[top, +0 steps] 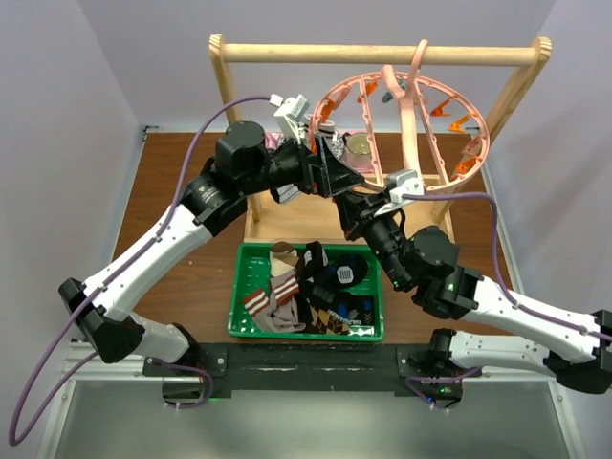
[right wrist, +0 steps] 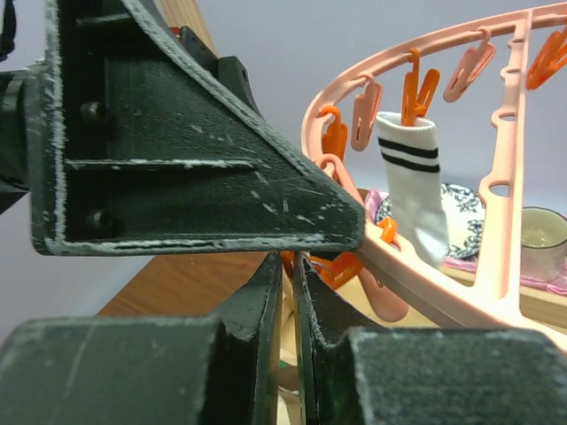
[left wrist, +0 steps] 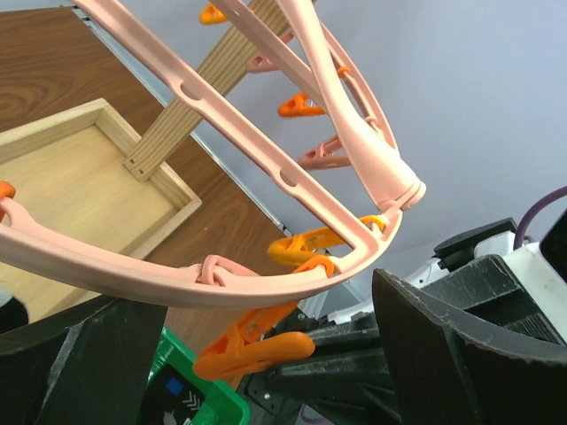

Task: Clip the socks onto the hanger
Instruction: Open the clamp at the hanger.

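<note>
The left claw [left wrist: 257, 310] gapes wide astride the 8 o'clock rim of the hanger [top: 409, 134], seemingly steadying it, while the right claw [right wrist: 288, 274], narrowed to a slit, pinches a clip [left wrist: 252, 347]; the socks [top: 287, 287] lie in the tray [top: 236, 292] at 6 o'clock.

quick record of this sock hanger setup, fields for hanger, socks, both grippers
hanger: pink ring hooked on wooden rack
clipped: one white striped sock
waiting: socks piled in green tray
left gripper: open at the ring's rim
right gripper: jaws nearly together, pinching an orange clip
</note>
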You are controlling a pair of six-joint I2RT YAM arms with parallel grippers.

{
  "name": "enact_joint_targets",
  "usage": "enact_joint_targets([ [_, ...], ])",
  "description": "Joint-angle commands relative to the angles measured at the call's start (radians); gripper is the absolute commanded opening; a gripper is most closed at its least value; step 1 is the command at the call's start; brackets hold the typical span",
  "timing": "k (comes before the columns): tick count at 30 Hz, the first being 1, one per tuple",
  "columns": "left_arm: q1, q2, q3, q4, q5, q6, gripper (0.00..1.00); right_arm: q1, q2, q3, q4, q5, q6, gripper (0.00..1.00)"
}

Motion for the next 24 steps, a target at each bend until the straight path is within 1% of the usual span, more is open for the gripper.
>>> enact_joint_targets([
  [1, -0.01, 0.037, 0.058, 0.066, -0.004, -0.011, 1.0, 0.014, 0.043, 0.038, -0.028, -0.104, 0.028, 0.14],
  [3, -0.01, 0.063, 0.075, 0.066, -0.009, -0.002, 0.98, 0.013, 0.06, 0.066, -0.031, -0.115, 0.014, 0.18],
  [4, -0.01, 0.07, 0.082, 0.067, -0.014, 0.01, 0.82, 0.013, 0.076, 0.077, -0.036, -0.13, 0.011, 0.19],
  [5, -0.01, 0.086, 0.102, 0.067, -0.021, 0.017, 0.74, 0.013, 0.079, 0.09, -0.037, -0.135, 0.01, 0.2],
  [6, -0.01, 0.092, 0.113, 0.057, -0.031, 0.02, 0.68, 0.014, 0.082, 0.094, -0.039, -0.139, 0.008, 0.22],
  [7, -0.01, 0.095, 0.122, 0.05, -0.049, 0.026, 0.61, 0.013, 0.082, 0.097, -0.04, -0.139, 0.005, 0.27],
  [9, -0.01, 0.1, 0.136, 0.041, -0.067, 0.03, 0.61, 0.013, 0.079, 0.101, -0.05, -0.133, 0.008, 0.34],
  [10, -0.01, 0.097, 0.136, 0.038, -0.072, 0.032, 0.62, 0.013, 0.073, 0.097, -0.06, -0.127, 0.01, 0.35],
  [14, -0.01, 0.081, 0.132, 0.004, -0.109, 0.041, 0.61, 0.014, 0.019, 0.069, -0.091, -0.078, 0.023, 0.49],
  [18, -0.007, 0.072, 0.132, -0.005, -0.124, 0.037, 0.6, 0.013, -0.071, 0.04, -0.18, -0.02, 0.042, 0.52],
  [21, -0.007, 0.066, 0.128, -0.011, -0.126, 0.032, 0.6, 0.014, -0.142, -0.001, -0.209, 0.035, 0.04, 0.53],
  [22, -0.007, 0.063, 0.128, -0.013, -0.124, 0.031, 0.59, 0.013, -0.157, -0.021, -0.258, 0.046, 0.045, 0.54],
  [24, -0.007, 0.06, 0.124, -0.013, -0.118, 0.026, 0.59, 0.013, -0.18, -0.043, -0.281, 0.058, 0.059, 0.54],
])
